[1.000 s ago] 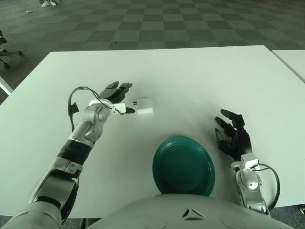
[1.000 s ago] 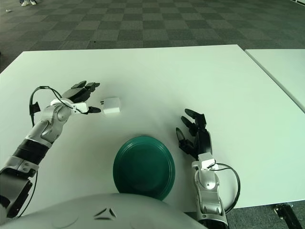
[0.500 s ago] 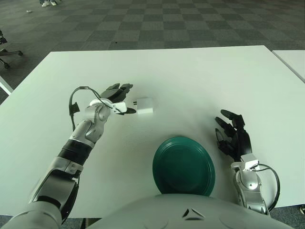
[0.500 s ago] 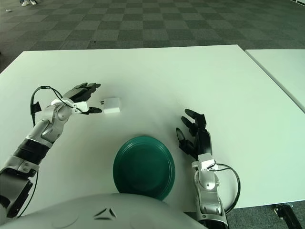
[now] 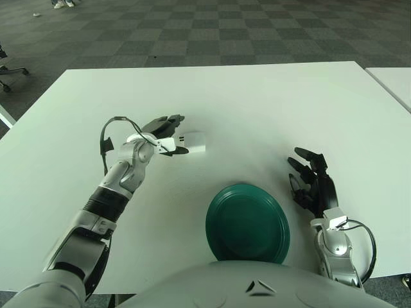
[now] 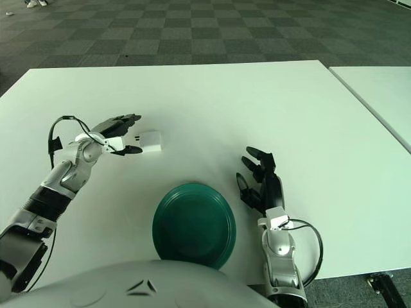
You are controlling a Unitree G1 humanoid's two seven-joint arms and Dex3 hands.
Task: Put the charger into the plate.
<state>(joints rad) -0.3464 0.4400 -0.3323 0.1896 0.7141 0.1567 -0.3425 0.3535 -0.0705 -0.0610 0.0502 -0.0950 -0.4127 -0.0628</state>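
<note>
A small white charger (image 5: 194, 142) lies on the white table (image 5: 257, 109), left of centre. A dark green plate (image 5: 247, 222) sits near the table's front edge, below and to the right of the charger. My left hand (image 5: 166, 135) is open just left of the charger, fingers spread toward it, fingertips at or very near its left side. My right hand (image 5: 311, 183) rests open on the table to the right of the plate, holding nothing.
A second white table (image 5: 395, 80) stands at the far right. A dark checkered carpet floor (image 5: 212, 32) lies beyond the table's far edge. A black cable (image 5: 106, 138) loops at my left wrist.
My left hand has moved slightly right and closer to the charger. The charger, plate and right hand have stayed in place.
</note>
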